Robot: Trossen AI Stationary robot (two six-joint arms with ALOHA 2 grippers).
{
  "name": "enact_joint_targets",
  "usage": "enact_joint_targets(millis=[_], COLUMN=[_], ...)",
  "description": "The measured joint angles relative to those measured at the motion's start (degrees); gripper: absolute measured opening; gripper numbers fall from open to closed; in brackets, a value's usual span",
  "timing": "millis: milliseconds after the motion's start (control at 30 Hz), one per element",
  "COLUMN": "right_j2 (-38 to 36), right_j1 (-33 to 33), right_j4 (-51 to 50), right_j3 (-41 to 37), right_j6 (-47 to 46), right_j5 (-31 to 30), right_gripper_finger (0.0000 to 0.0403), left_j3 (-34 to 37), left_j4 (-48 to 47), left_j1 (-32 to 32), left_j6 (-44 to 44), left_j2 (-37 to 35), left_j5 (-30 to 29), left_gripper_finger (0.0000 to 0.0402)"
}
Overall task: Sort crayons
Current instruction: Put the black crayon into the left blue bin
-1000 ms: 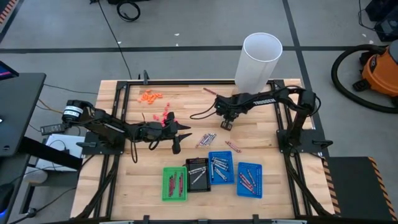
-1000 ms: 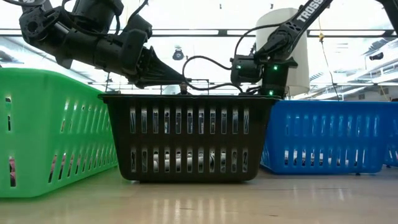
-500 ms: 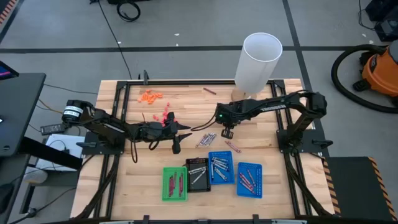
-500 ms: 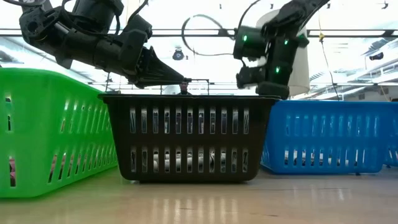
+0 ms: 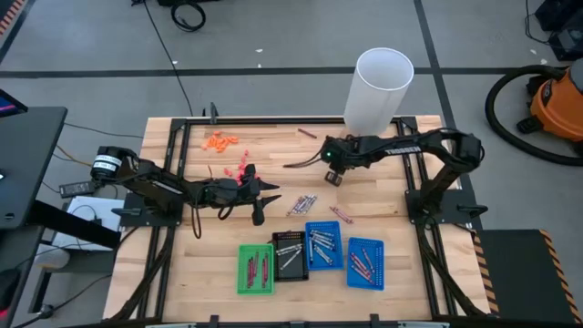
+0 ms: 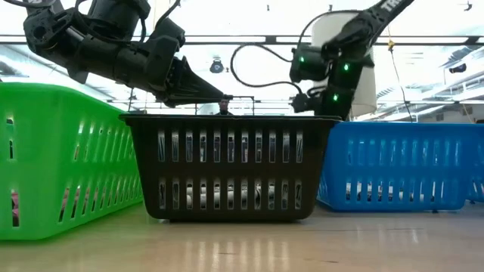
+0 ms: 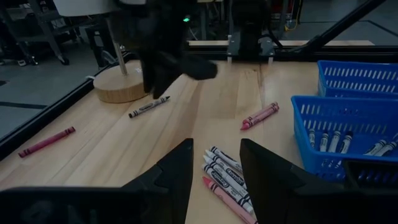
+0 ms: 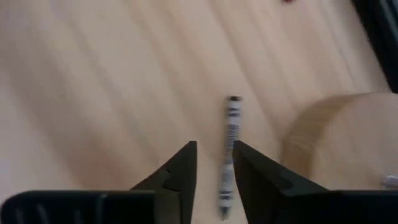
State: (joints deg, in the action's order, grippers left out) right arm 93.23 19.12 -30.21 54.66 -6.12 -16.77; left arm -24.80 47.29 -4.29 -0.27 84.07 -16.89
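Note:
My right gripper (image 5: 333, 175) hangs open and tilted downward over the table, near the white tube's wooden base (image 8: 336, 143). A silvery-grey crayon (image 8: 231, 124) lies flat on the wood below it, in line with the gap between the fingers and apart from them (image 7: 149, 107). My left gripper (image 7: 214, 168) waits open at mid-table, pointing at a cluster of several silvery crayons (image 7: 227, 177) that lies flat on the table. A red crayon (image 7: 260, 116) lies farther right. A maroon one (image 5: 307, 132) lies by the far edge.
Green (image 5: 256, 269), black (image 5: 290, 255) and two blue trays (image 5: 323, 244) (image 5: 365, 262) with crayons in them stand in a row at the near edge. The tall white tube (image 5: 378, 91) stands at the far right. Orange bits (image 5: 219, 141) and pink-red bits (image 5: 244, 170) lie far left.
My right gripper first swung toward the table's near edge, then drew back toward the far edge and the white tube's base, a little higher than before.

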Motion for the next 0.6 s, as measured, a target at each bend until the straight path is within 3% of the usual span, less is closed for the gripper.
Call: enact_joint_targets(millis=[200,367,600], right_j2=[0.44,0.44,0.44], right_j1=[4.82,7.2,8.28], right_j4=[2.75,4.77,8.2], right_j3=[-2.15,-3.86,-7.59], right_j6=[-0.31,0.35,0.3], right_j5=[-1.69,4.38,8.44], right_gripper_finger=[0.0133,0.0134,0.0134], left_j3=[0.0,0.0,0.0], left_j4=[0.04,0.04,0.04], left_j1=[0.0,0.0,-0.02], left_j6=[0.0,0.0,0.0], left_j2=[0.0,0.0,0.0], left_j5=[-0.02,-0.02,0.0], left_gripper_finger=[0.0142,0.0142,0.0142])
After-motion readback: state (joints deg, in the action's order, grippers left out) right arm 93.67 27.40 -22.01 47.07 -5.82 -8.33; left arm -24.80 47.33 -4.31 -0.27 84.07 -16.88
